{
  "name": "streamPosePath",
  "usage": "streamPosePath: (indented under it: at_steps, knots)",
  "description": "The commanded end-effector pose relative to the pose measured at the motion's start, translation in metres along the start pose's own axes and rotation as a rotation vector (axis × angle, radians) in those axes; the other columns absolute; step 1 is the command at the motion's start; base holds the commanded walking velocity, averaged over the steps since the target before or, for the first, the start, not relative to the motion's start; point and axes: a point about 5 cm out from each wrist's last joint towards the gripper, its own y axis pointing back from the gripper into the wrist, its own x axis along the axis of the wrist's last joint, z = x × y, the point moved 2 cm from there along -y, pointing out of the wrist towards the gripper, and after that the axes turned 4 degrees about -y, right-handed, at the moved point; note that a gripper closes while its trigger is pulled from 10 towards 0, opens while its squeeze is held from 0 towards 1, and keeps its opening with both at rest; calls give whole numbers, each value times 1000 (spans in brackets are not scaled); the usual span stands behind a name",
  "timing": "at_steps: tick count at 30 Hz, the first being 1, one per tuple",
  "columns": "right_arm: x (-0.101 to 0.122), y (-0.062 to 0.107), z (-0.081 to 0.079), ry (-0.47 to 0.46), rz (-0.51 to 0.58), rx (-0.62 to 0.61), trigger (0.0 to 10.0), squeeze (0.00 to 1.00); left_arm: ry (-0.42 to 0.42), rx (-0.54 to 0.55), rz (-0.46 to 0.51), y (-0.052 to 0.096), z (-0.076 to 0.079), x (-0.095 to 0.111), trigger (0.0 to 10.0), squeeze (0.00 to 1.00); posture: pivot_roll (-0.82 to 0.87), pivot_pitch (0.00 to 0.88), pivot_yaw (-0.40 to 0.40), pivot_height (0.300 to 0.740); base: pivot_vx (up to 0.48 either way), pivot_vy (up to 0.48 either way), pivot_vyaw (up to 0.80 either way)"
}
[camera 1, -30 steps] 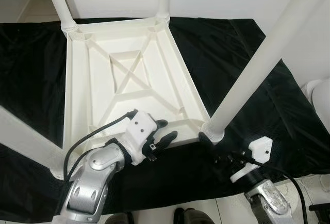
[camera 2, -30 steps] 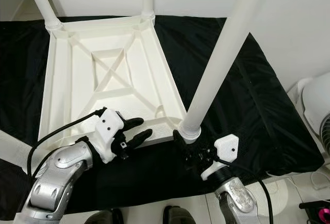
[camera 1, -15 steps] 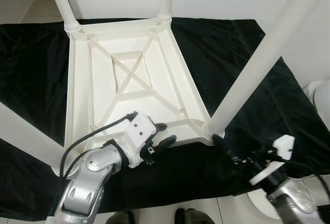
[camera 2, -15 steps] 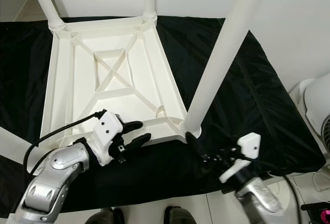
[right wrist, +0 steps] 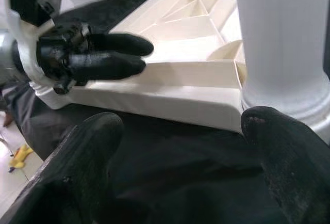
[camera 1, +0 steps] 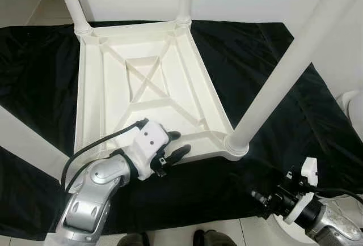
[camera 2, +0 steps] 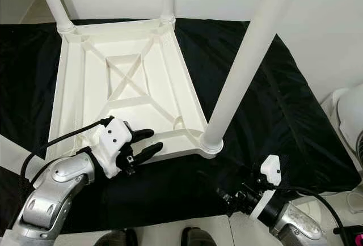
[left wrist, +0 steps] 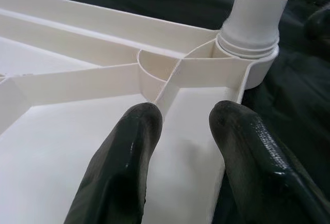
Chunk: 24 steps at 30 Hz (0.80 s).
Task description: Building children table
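Two grippers: left gripper (camera 1: 170, 151), fingers spread astride the upturned table (camera 1: 147, 87) rim, likely steadying it; right gripper (camera 2: 229, 196) spread, apart from the near leg (camera 1: 283, 76).

The left arm (camera 1: 91, 198) is shiny silver metal with rounded joints; a black cable (camera 1: 96, 147) loops from it to a white plastic block with 2 small dark holes; the left gripper (camera 1: 176, 145) has 2 long black rubbery fingers (left wrist: 129, 157); the right arm (camera 2: 298, 226) is silver too, with a white block and a black wrist; the right gripper (right wrist: 180, 146) has 2 fat black fingers (right wrist: 281, 146).
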Motion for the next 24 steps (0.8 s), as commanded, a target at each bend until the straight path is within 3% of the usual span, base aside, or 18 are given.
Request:
streamPosePath:
  at_steps: [1, 7, 14, 22, 24]
  knots:
    - [3, -7, -5, -14, 10, 47, 10000, 0, 14, -67, -11, -1, 8, -1, 10000, 0, -100, 106, 16, 740, 0, 0, 0]
    - [10, -27, -7, -23, 71, 91, 10000, 0, 15, -135, -27, -2, 17, -2, 10000, 0, -92, 104, 5, 740, 0, 0, 0]
    - [19, -52, 4, 2, 160, 38, 10000, 0, 51, -220, -28, 1, 28, 1, 10000, 0, -81, 111, -3, 740, 0, 0, 0]
    - [24, -61, 18, 25, 204, -44, 10000, 0, 78, -173, -13, 11, 24, 8, 10000, 0, -65, 120, -11, 740, 0, 0, 0]
    - [25, -60, 26, 23, 216, -90, 10000, 0, 130, -130, 15, 18, 25, 12, 10000, 0, -48, 128, -21, 740, 0, 0, 0]
